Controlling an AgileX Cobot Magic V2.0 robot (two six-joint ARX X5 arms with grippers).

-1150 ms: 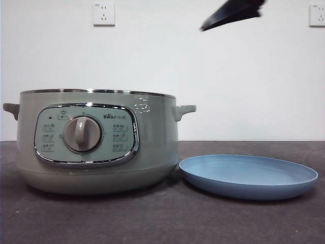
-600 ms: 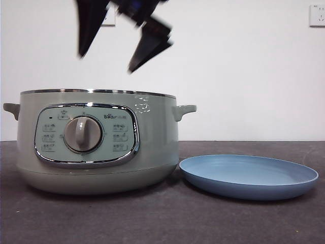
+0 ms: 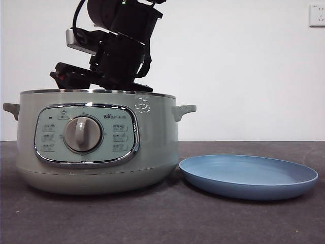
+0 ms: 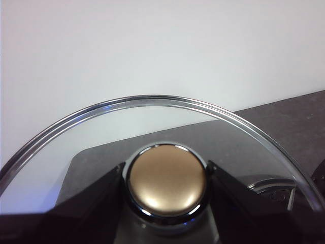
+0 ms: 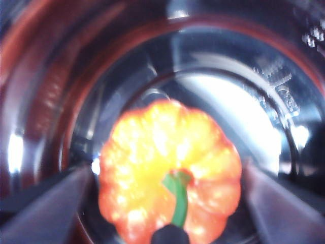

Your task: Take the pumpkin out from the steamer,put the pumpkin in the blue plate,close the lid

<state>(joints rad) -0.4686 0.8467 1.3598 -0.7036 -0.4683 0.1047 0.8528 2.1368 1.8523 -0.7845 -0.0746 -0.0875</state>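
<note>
Dark surface [image 3: 152, 218] carrying two items

The steamer [image 3: 96, 142] is seated on the left of it; the blue plate [image 3: 249, 176] is laid just beside the steamer, on the right.

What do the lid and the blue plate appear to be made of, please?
The lid looks like clear glass, since the wall shows through it, with a shiny steel rim and a glossy knob. The blue plate looks like matte plastic or ceramic, with no glare.

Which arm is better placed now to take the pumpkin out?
Right. Its gripper is inside the steamer, open jaws either side of the pumpkin. The left gripper holds the lid.
</note>
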